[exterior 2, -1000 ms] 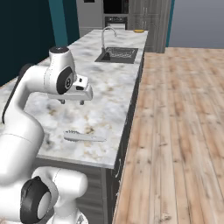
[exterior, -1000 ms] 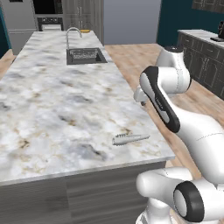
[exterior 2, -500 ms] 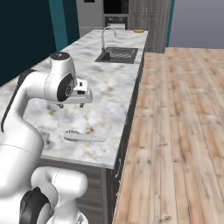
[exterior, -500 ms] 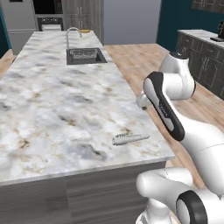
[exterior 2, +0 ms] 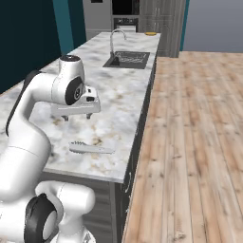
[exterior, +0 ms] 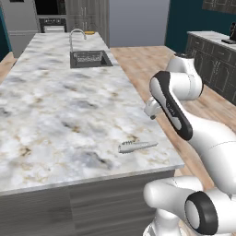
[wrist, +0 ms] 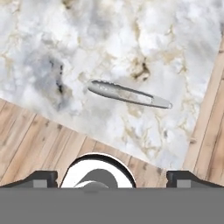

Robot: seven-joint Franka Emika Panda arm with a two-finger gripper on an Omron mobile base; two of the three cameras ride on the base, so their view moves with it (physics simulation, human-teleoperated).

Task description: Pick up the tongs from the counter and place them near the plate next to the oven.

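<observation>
Pincer [exterior 2: 78, 115] spread wide, empty, above surface [exterior: 55, 106] | tongs [wrist: 129, 94] lie flat ahead and below, apart | long axis crosswise to pincer's view

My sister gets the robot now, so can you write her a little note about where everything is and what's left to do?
Gripper: open, empty, hanging above the counter.
Tongs: lying flat near the counter's near corner, untouched; seen below the hand.
Plate: far end of the counter, past the sink, in front of the oven.
Done: nothing picked up yet.
Left: lower, grab the tongs, carry them to the plate, set them beside it.
</observation>
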